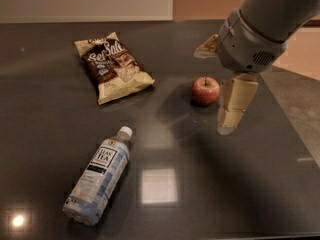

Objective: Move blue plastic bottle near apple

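Note:
The blue plastic bottle lies on its side at the front left of the dark table, white cap pointing to the back right. The small red apple stands right of the middle. My gripper hangs above the table at the apple's right, far from the bottle. It is open and empty: one pale finger points down just right of the apple, and the other finger shows behind and above the apple.
A chip bag lies at the back left, behind the bottle. The dark table ends at a right edge close to the arm, with lighter floor beyond. Ceiling lights reflect on the tabletop near the bottle.

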Motion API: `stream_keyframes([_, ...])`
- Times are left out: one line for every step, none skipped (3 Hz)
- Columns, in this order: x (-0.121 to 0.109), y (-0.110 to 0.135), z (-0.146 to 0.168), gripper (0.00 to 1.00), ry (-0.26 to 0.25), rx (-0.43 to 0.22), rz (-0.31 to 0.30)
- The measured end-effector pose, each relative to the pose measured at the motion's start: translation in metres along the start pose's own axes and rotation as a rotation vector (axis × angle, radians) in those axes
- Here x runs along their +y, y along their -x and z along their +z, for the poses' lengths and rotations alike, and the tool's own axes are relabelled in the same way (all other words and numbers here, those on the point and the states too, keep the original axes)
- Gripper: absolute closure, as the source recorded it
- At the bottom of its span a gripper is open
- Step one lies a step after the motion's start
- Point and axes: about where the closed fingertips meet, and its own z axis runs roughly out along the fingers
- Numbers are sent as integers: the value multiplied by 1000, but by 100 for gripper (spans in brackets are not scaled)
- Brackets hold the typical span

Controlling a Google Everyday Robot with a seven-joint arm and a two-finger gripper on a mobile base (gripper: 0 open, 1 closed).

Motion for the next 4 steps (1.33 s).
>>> stream_keyframes([3, 38, 30, 0, 65, -37, -143])
stream_keyframes([10, 68, 62, 0, 133, -39, -269])
stream_keyframes([19, 89, 89, 0, 191, -31, -357])
stream_keyframes([24, 106, 106, 0, 226, -22, -425])
